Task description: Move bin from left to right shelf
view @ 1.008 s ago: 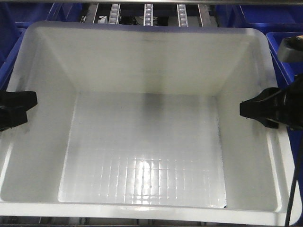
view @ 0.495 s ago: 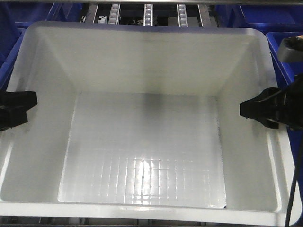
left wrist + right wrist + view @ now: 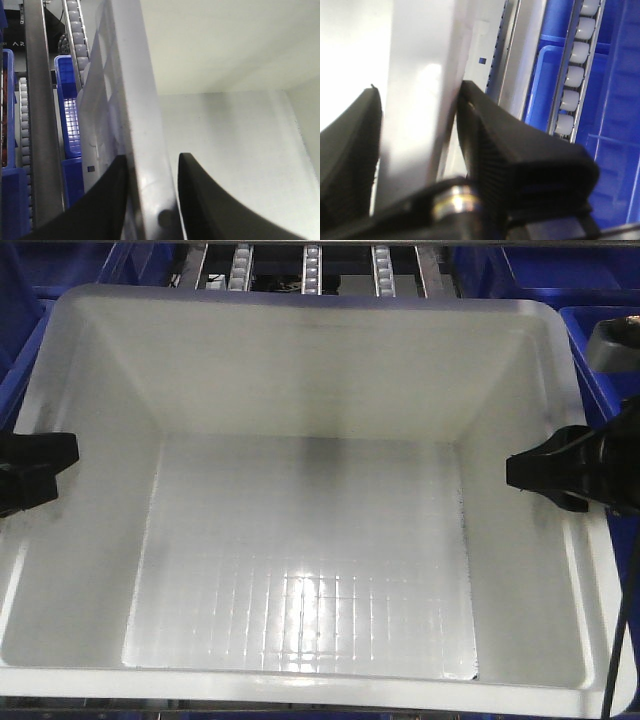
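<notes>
The bin [image 3: 300, 300], a large white tote with a thick rim and a grid-textured floor, fills the front view and holds nothing. My left gripper [image 3: 30, 472] is shut on its left rim and my right gripper [image 3: 545, 472] on its right rim. In the left wrist view the bin's rim [image 3: 142, 115] runs between the two black fingers of the left gripper [image 3: 150, 172], one outside the wall and one inside. The right wrist view shows the bin's rim [image 3: 420, 55] pinched the same way by the right gripper [image 3: 417, 112].
Dark blue totes stand on both sides, one at the left [image 3: 20, 300] and one at the right [image 3: 600, 340]. Shelf roller tracks [image 3: 312, 265] run behind the bin. A metal rail [image 3: 40, 100] and rollers [image 3: 77, 30] lie close beside the bin's left wall; rollers [image 3: 575, 75] flank the right.
The rollers behind the bin have shifted slightly in the view and the grey bar at the top edge still shows. Bin and grippers keep the same places in the frame.
</notes>
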Tool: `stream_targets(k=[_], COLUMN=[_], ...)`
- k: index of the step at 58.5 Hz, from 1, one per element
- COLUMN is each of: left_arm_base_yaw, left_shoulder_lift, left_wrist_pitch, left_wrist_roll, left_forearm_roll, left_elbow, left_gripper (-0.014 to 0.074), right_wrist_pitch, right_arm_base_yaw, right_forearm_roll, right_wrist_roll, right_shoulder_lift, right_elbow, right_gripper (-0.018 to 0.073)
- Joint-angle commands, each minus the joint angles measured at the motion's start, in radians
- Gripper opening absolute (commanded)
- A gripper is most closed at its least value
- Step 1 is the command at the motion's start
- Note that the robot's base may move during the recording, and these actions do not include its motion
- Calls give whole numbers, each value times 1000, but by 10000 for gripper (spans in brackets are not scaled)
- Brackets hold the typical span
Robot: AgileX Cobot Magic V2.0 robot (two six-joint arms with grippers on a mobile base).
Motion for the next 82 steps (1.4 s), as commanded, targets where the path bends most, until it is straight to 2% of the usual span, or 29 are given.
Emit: stream_targets(k=[1,82], left_arm_base_yaw=[-14,-14], left_shoulder_lift=[-20,-20], left_wrist_pitch=[-110,-110], left_wrist_roll=[16,16], left_forearm_roll=[-69,-69], left_elbow=[-47,-47], left_gripper=[-6,-6], right_wrist_pitch=[-106,-102], right_arm_base_yaw=[5,5], right_forearm_roll=[89,89], right_wrist_roll=[-36,-36], right_shoulder_lift=[-30,-30], right_elbow=[-43,-43], right_gripper=[-4,-4])
